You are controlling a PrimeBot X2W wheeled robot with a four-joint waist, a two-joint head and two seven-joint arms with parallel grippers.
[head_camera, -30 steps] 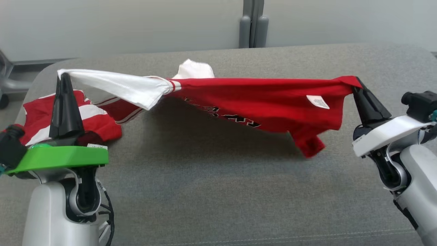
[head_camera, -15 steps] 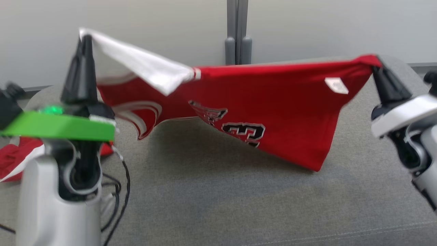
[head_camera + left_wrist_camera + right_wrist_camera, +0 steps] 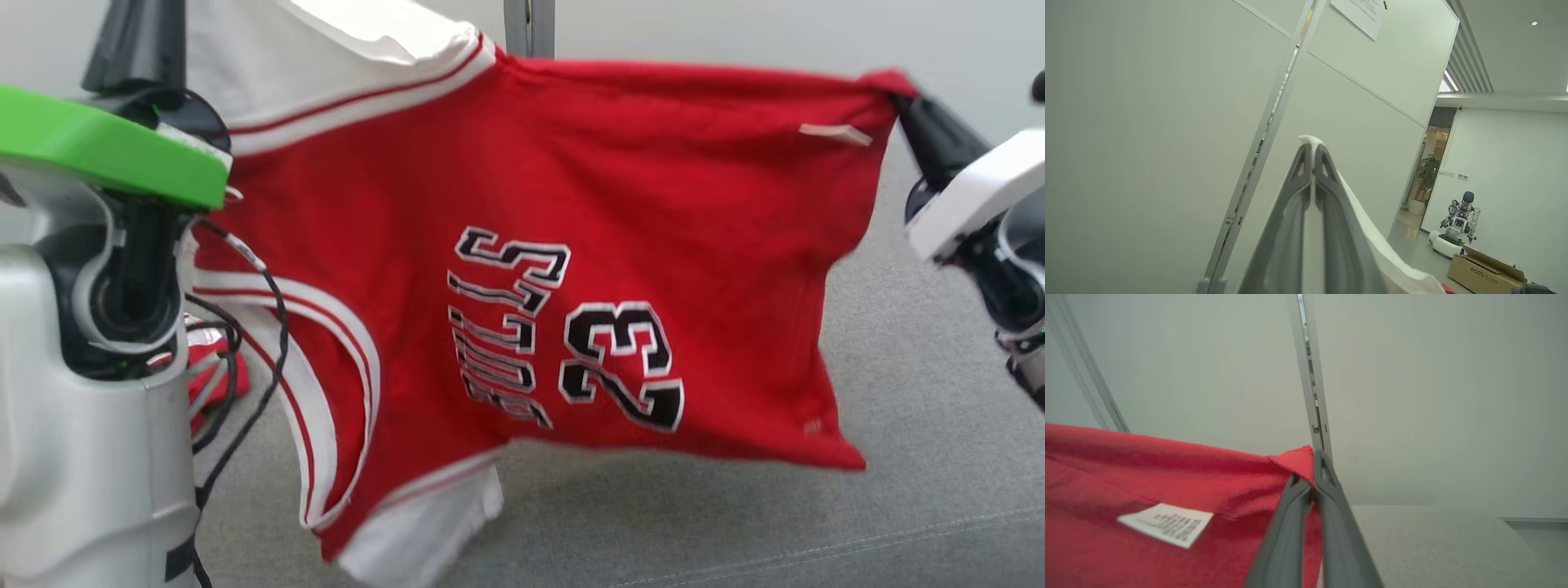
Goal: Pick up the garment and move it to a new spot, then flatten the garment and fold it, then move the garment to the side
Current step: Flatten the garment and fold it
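Note:
The garment (image 3: 490, 204) is a red jersey with white trim and black lettering with the number 23. It hangs spread in the air between my two grippers, its lower edge just above the grey surface. My left gripper (image 3: 1312, 149) is shut on a white edge of the garment (image 3: 1372, 237), high at the upper left of the head view. My right gripper (image 3: 898, 102) is shut on a red corner at the upper right. In the right wrist view the right gripper (image 3: 1316, 457) pinches that corner beside a white care label (image 3: 1165, 524).
A grey padded surface (image 3: 898, 408) lies below. Another red and white cloth (image 3: 216, 376) lies behind my left arm. A pale partition wall (image 3: 1412, 396) stands behind. Far off in the left wrist view are a cardboard box (image 3: 1482, 271) and another robot (image 3: 1457, 228).
Both grippers have risen, lifting the garment off the surface; it went from a stretched, sagging band to hanging open with its lettering showing. The head camera has also shifted.

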